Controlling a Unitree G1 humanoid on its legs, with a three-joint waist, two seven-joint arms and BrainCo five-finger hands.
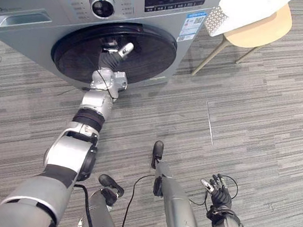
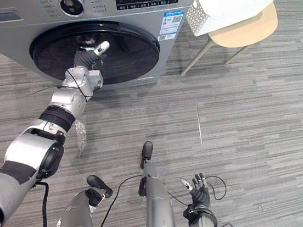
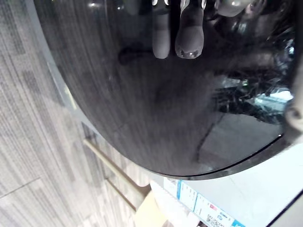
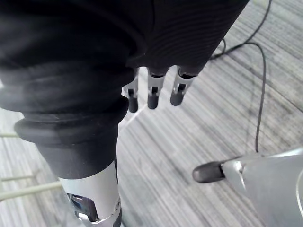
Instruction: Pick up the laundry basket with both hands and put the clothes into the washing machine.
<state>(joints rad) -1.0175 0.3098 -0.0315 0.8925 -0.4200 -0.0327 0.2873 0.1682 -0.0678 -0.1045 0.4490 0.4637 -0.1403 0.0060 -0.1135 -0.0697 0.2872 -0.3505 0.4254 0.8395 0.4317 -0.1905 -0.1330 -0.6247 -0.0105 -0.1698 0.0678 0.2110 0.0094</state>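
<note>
Left eye view: left hand (image 1: 114,58) is laid flat on the closed washer door (image 1: 154,47); the basket (image 1: 218,19) is seen on a chair (image 1: 261,30), well apart. Left wrist view: straight fingers (image 3: 189,40) are pressed to the glass, grasping nothing. Right wrist view: right hand (image 4: 152,92) is relaxed, empty; the basket is judged light and stiff, best taken by opposite rims.

Left robot hand (image 2: 88,56) at washing machine door (image 2: 132,47) — basket (image 2: 225,9) on chair (image 2: 253,31).

L robot hand (image 1: 116,55) fwd, straight-fingered, R robot hand (image 1: 220,195) low, relaxed
</note>
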